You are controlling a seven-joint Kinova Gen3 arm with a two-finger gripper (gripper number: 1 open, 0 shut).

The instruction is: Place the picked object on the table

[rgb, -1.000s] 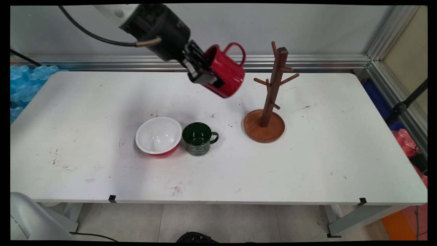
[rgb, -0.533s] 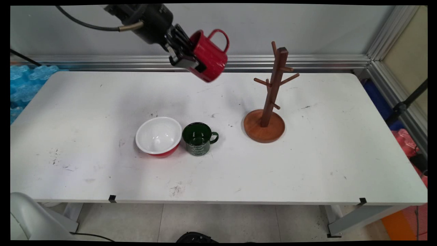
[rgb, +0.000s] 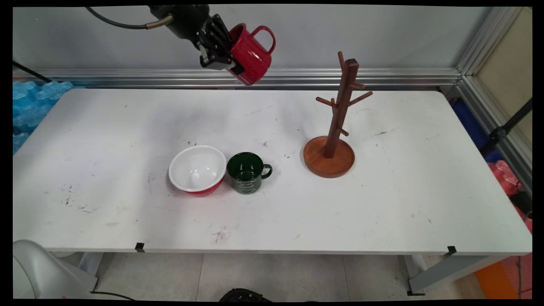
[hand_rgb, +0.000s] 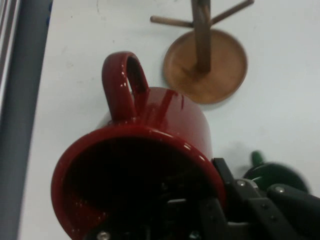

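Red mug (rgb: 250,54) hangs high above the table's (rgb: 382,204) far edge, clamped by its rim in the black gripper (rgb: 221,54): one finger inside the mouth, one outside. Its axis is tilted, base pointing down and to the right, mouth up-left toward the arm, handle on top. Well apart to the right stands the wooden mug tree (rgb: 335,123). Below, near the table's middle, the green mug (rgb: 247,173) sits just beside the white-lined red bowl (rgb: 197,170).

Gripper (rgb: 229,57) is raised high near the wall, clamped on the rim of a tilted red mug (rgb: 250,55), handle uppermost. On the white table (rgb: 382,204) stand a red-and-white bowl (rgb: 197,170) just beside a green mug (rgb: 247,172). A wooden mug tree (rgb: 335,123) stands apart to their right.
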